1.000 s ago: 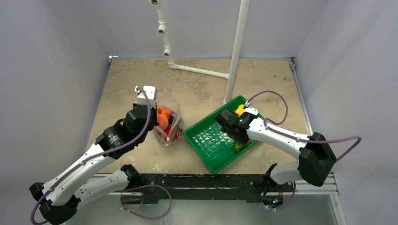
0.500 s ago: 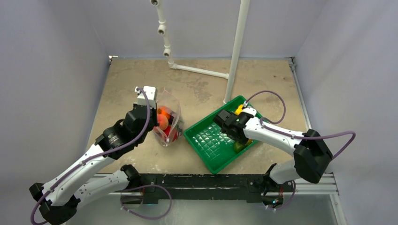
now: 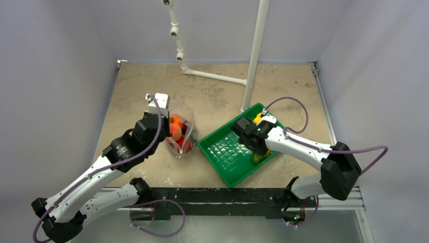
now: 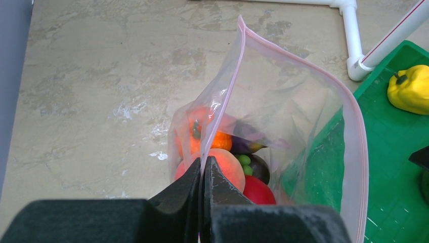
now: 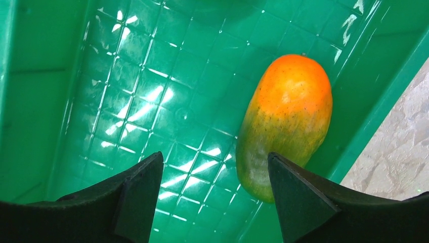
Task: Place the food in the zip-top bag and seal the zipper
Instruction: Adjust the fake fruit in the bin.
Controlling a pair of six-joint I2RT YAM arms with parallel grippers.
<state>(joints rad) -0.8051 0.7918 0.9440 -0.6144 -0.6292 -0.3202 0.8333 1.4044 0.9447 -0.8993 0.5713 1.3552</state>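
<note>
While left gripper [image 4: 202,164] jaws pinch the zipper [image 4: 230,86] edge, zip-top bag [image 4: 298,131] mouth gaping on desk [image 4: 101,76], right gripper [image 5: 215,158] jaws hang wide over mango [image 5: 286,121] beside tray [image 5: 384,96] wall; bare floor left.

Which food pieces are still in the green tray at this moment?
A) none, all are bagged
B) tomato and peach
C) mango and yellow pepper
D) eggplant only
C: the mango and the yellow pepper lie in the green tray, while the tomato, peach and eggplant show inside the zip-top bag.
</note>
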